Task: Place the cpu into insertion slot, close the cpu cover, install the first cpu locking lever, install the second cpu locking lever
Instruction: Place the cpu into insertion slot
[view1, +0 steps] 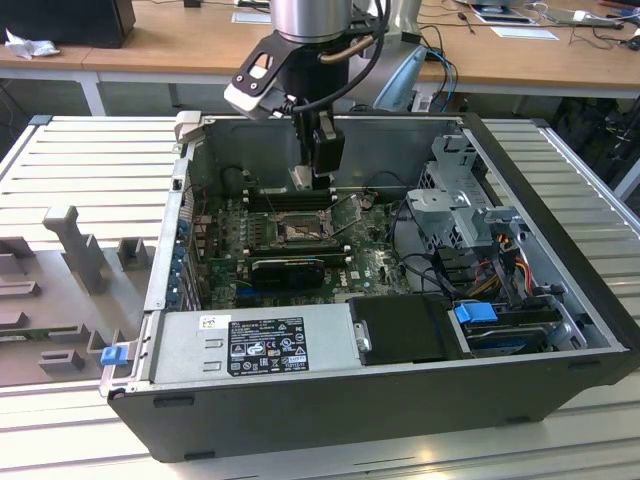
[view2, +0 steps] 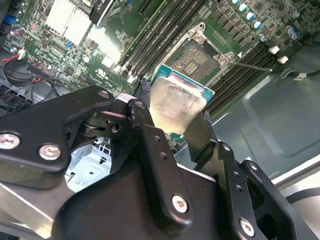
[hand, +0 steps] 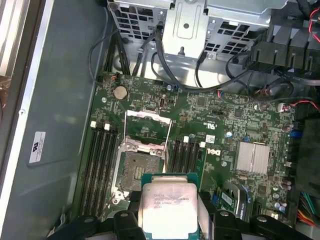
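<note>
My gripper (view1: 303, 180) is shut on the cpu (view1: 302, 177), a flat square chip with a pale silver face and a green edge. It hangs inside the open computer case, above the green board and a little behind the insertion slot (view1: 300, 232). In both wrist views the cpu (view2: 175, 102) (hand: 167, 205) sits clamped between the two black fingers (view2: 145, 100). The insertion slot (hand: 136, 170) (view2: 197, 59) lies bare, with a dark centre and a silvery rim, a short way off the chip. The cpu cover (hand: 147, 125) stands swung open at the slot's right edge.
Long black memory slots (hand: 100, 165) flank the socket on both sides. A black graphics card (view1: 290, 268) lies in front of it, and a grey power supply (view1: 255, 340) sits along the case front. A metal drive cage (view1: 455, 200) with cables is at the exterior view's right.
</note>
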